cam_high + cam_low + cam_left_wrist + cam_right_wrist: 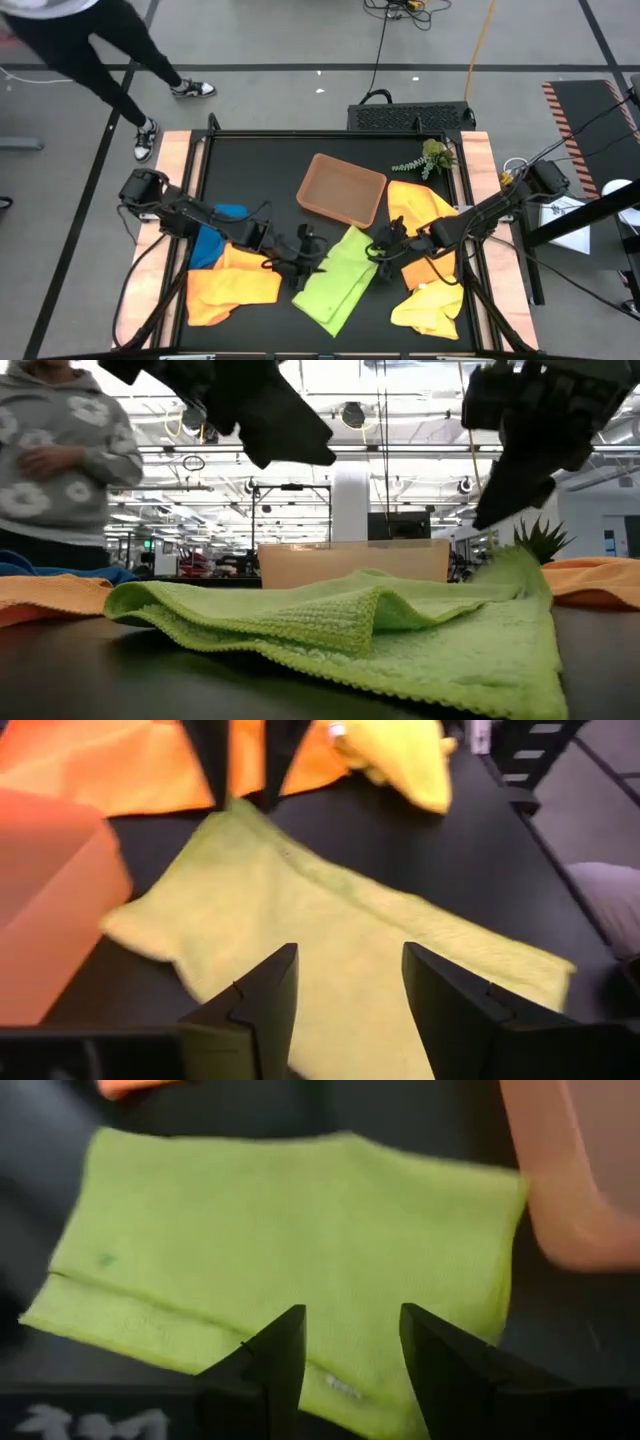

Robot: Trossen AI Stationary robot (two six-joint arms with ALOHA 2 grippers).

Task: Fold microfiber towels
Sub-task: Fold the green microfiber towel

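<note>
1. Lime green towel [338,277] lies low centre of the high view on the black table [250,170], already doubled into a long strip running diagonally. Brown tray [341,189] sits just above it, near its upper end.
2. Left hand [302,262] hovers at the strip's left edge, right hand [385,247] at its upper right end. Both wrist views show the fingers parted with nothing between them, so neither hand holds cloth.
3. Low view: the fold has a raised, puffy ridge across the middle and the top layer doesn't sit flush. My read: the first fold is made and let go; the second fold or a flatten comes next.
4. To do it well: grip both layers at one short end, one hand per corner, not just the top layer, or the fold peels open.
5. Lift only enough to clear the table and carry that end over to the other short end. Line up the edges before letting go.
6. Risk: the upper end is close to the tray, so dragging that way could snag the rim. Folding towards the lower left of the high view looks safer.
7. Other towels wait: orange [232,287] and blue [212,238] lower left, orange [418,207] and yellow [430,304] at right. Keep the strip off them.
</note>
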